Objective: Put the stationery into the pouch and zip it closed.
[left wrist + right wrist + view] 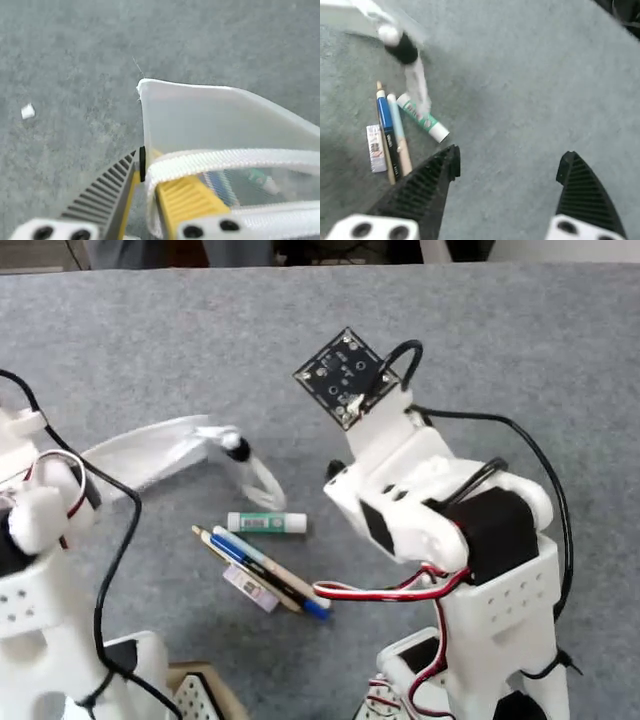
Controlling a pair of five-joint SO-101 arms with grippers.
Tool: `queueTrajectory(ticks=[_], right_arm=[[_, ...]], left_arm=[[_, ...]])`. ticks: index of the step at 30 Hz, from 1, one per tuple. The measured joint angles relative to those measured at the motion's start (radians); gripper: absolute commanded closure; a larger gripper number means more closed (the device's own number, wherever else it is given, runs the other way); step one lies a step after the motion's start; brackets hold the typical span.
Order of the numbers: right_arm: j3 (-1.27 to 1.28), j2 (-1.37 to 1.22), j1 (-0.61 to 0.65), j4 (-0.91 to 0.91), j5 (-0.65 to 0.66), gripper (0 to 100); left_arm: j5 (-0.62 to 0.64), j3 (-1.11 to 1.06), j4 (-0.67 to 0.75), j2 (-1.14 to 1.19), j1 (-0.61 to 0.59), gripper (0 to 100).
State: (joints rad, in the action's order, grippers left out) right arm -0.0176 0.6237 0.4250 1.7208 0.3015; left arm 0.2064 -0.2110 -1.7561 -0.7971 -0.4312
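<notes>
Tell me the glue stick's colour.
Glue stick: white body with a green label. It shows best in the high view.

Soft, even light covers the grey table (150, 340), casting only faint shadows.

The pouch (210, 120) runs off the picture's edge beyond the left gripper (148, 169), its wall covering part of the yellow finger (185, 200). Through that wall, past the fingertips, blue and green shapes (245, 181) are too blurred to name. Ahead of the right gripper (511, 160), the pouch's dark knob (402, 46) is smeared.
</notes>
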Motion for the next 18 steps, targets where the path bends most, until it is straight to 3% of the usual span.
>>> queueTrajectory(ticks=[12, 18], right_arm=[[0.425, 0.0, 0.0, -0.181, -0.114, 68.7], [0.663, -0.017, 0.124, -0.336, -0.121, 68.8]], left_arm=[[0.008, -0.048, -0.002, 0.018, -0.025, 97], [0.037, -0.025, 0.008, 0.084, -0.094, 97]])
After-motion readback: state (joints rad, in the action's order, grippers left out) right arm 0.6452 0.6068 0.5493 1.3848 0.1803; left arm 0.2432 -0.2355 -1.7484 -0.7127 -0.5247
